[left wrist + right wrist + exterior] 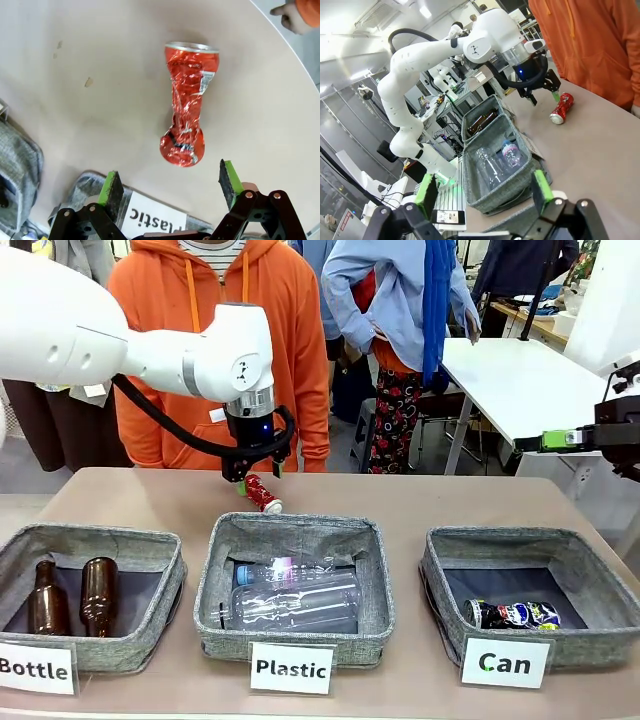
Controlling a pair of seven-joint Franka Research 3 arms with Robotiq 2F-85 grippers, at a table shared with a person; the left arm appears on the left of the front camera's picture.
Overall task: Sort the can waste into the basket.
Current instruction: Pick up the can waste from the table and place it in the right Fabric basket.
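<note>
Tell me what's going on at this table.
The robot is sorting crushed cans. Its left claw hangs open just over the red can, which lies on the table behind the Plastic basket; it is not gripping it yet. The dark can already lies in the Can basket. The right claw is open and holds nothing, off to the side. A person in an orange hoodie stands at the far edge.

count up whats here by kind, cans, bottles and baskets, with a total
crushed cans: 2, the red can on the table, the dark can in the Can basket
brown glass bottles: 2
clear plastic bottles: 2
grey baskets: 3
total: 9
</note>
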